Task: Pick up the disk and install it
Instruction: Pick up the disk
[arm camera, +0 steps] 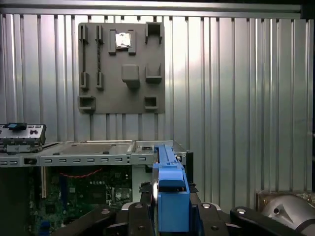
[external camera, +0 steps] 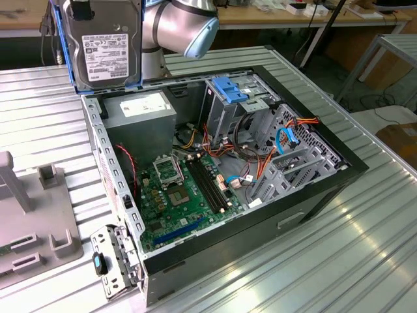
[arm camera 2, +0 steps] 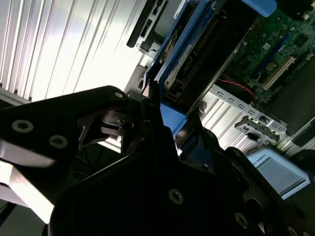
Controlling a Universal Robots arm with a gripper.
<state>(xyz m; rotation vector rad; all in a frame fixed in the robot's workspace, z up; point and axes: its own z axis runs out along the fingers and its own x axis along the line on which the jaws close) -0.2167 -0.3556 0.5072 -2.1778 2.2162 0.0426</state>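
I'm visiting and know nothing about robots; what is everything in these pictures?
disk: one, grey with white label and blue rails, held in the air above the case's back corner.
computer case: one, black, lying open on the table.
circuit board: one, green, on the case floor.
power-supply box: one, grey with white label, in the case's back corner.
drive cage: one, grey metal with blue latch, inside the case.
fixture tray: one, grey, on the table at the exterior view's left.
table: one, ribbed silver, under everything.
arm: one, grey with pale blue cap, behind the case.
gripper: one, black, closed on the disk's blue rail.
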